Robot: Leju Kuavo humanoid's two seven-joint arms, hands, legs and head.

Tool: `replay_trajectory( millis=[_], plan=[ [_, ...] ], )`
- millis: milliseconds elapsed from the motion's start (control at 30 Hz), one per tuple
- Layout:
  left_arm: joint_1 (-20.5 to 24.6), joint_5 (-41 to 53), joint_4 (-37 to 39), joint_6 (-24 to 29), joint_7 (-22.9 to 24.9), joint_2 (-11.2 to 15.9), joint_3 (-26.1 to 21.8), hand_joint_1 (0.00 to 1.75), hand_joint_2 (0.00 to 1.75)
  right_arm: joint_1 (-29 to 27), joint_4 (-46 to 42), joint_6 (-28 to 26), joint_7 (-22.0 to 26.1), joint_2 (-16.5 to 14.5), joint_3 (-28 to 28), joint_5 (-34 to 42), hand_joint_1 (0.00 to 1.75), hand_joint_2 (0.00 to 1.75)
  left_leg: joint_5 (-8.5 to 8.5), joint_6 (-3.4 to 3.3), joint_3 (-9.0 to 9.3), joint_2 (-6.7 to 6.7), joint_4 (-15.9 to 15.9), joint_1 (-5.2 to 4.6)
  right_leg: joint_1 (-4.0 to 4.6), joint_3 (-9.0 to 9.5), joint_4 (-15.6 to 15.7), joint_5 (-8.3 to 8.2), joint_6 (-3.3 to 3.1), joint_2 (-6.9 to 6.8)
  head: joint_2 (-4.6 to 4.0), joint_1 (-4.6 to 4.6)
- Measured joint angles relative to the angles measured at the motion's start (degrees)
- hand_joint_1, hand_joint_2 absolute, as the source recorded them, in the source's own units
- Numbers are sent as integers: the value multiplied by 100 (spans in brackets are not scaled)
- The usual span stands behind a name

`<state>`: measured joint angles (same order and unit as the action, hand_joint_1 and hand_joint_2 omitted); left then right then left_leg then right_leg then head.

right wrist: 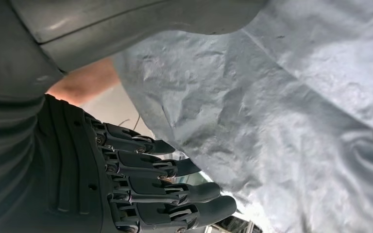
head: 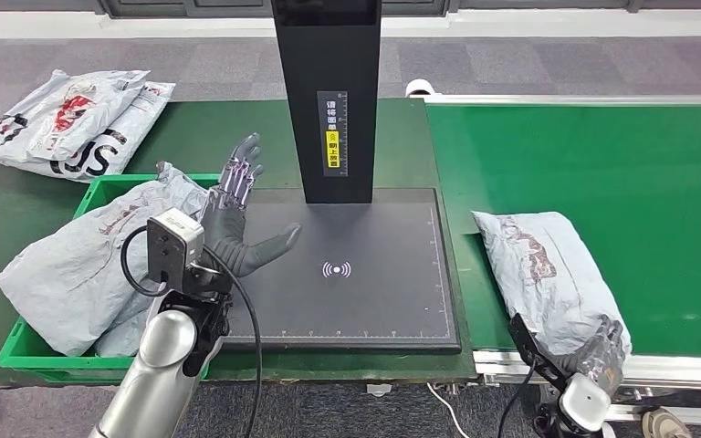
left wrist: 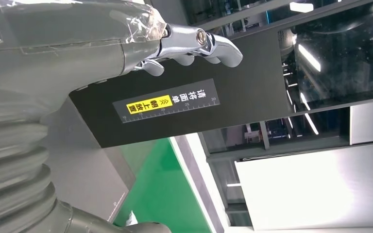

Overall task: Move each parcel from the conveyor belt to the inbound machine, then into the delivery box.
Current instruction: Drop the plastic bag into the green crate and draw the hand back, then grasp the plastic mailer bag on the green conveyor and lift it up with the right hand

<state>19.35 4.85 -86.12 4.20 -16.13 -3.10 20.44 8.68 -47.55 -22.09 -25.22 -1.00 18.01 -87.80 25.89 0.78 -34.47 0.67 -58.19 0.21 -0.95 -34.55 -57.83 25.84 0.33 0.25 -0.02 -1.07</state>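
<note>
Head view: left hand (head: pixel 237 214) spread, empty, over scanner pad (head: pixel 356 301). Right hand (head: pixel 602 351) fingers (right wrist: pixel 175 170) under parcel (head: pixel 548 274) edge, grip unclear; slick bag could slip off belt (head: pixel 621 164).

Grey parcel (head: pixel 548 274), green conveyor belt (head: pixel 621 173)

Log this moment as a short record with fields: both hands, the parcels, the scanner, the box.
left hand: open, fingers spread, raised over the scanner's left edge
right hand: at the near end of the belt parcel, grip unclear
belt parcel: grey bag lying on the green conveyor
scanner: black pad with upright post, nothing on it
green box: holds a grey parcel
spare parcels: stacked on the table behind the box
</note>
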Motion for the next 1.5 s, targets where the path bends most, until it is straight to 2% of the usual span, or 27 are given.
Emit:
replay_trajectory(
  millis=[67, 100, 533, 633, 767, 833, 967, 1133, 1200, 1367, 1500],
  plan=[
    [-22, 12, -25, 2, -2, 0, 0, 0, 175, 85, 158, -6, 10, 17, 38, 1, 139, 175, 0, 0, 0, 0, 0, 0, 0, 0, 0, 0, 0, 0, 0, 0],
    [-29, 23, -33, -1, -5, 0, 0, 0, 175, 122, 224, -3, 23, 21, 55, 1, 175, 175, 0, 0, 0, 0, 0, 0, 0, 1, 0, 0, 0, 0, 1, 0],
    [-39, 68, -41, -42, -51, 23, 0, 0, 175, 379, 570, -32, 238, 26, 81, -38, 175, 175, 0, 0, 2, 1, 0, 0, 0, 4, 0, -1, 0, -1, 1, 0],
    [-42, 78, -41, -42, -57, 36, 0, 0, 175, 395, 546, -176, 532, 8, 81, 178, 175, 175, 0, 0, 1, 2, 0, 0, 1, 5, 0, -1, 0, -1, 1, 0],
    [-86, 108, -63, -31, -73, 46, 0, 0, 175, 258, -60, -805, 1317, -145, 47, 892, 175, 175, 1, 1, -1, 2, 1, 0, 1, 2, -1, 0, 0, -1, 1, 0],
    [-122, 140, -83, -12, -82, 46, 0, 0, 175, 158, -607, -1038, 1528, -226, -45, 1186, 175, 175, 1, 1, -1, 3, 2, 0, 1, 0, -1, 0, 0, -2, 0, 0],
    [-154, 166, -90, 2, -87, 46, 0, 0, 175, 25, -1512, -1054, 1557, -328, -214, 1357, 175, 175, 1, 1, -2, 4, 2, 1, 1, 1, -1, 1, 0, -3, 0, 0],
    [-164, 166, -110, 4, -87, 46, 0, 0, 175, -101, -1912, -1091, 1612, -370, -269, 1426, 175, 175, 0, 1, -4, 5, 1, -1, -1, 1, -1, 1, 1, -4, 0, 0],
    [-167, 169, -116, 4, -93, 45, 0, 0, 175, -154, -2075, -1330, 1948, -398, -280, 1601, 175, 175, 0, 1, -5, 6, 1, -2, -2, 0, -1, 0, 1, -5, -1, 0],
    [-136, 180, -76, -28, -163, -4, 0, 0, 175, -272, -3457, -1792, 4035, -818, -284, 2460, 175, 175, 0, 2, -6, -1, 2, -2, 4, -11, -1, -2, -3, 1, 0, 0],
    [-5, 168, 72, -51, -260, -91, 1, 0, 175, -249, -4501, -1814, 5012, -1192, -287, 3128, 175, 175, 0, 4, -6, -2, 3, 2, 12, -9, -2, 0, -6, 2, 0, 0]
  ],
)
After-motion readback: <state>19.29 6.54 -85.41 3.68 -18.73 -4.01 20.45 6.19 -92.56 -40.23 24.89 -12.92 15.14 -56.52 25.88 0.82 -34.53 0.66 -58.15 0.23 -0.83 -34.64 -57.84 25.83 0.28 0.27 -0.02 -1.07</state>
